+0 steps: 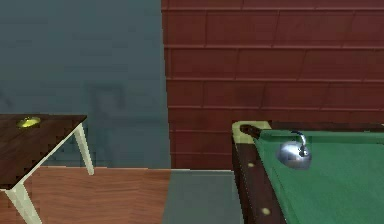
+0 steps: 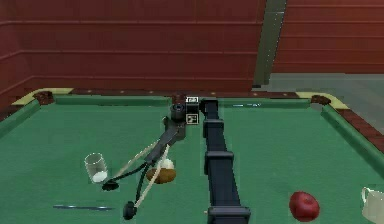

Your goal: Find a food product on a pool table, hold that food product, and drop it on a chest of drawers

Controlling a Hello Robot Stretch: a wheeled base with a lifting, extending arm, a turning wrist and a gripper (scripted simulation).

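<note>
In the arm side view the dark square arm bar (image 2: 222,170) reaches out over a pool table with green felt and dark wooden rails (image 2: 280,150). From its far end the gripper (image 2: 119,197) slants back toward the view's lower left, its two thin fingers (image 2: 140,165) low over the felt. A round tan-and-white lump of food (image 2: 163,172) lies on the felt just beside the fingers, on their arm side, in the gap between them and the bar. It sits about halfway along the fingers, short of their tips. With this lump resting on the table right at the gripper, I cannot tell whether the gripper holds anything or whether a finger touches it. On the fingers' other side, near one tip, stands a small clear drinking glass (image 2: 96,167). A thin grey rod (image 2: 80,207) lies flat on the felt just past the tips, toward the view's left. Well apart from the gripper, beyond the bar toward the view's right, rests a round red apple-like fruit (image 2: 304,206), and a white vessel (image 2: 375,203) is cut by that edge. In the forward view a shiny round metal vessel (image 1: 295,152) stands on the felt near a corner pocket. Across the floor is a dark wooden table with pale legs (image 1: 45,140), bearing a small yellow-green thing (image 1: 30,121).
</note>
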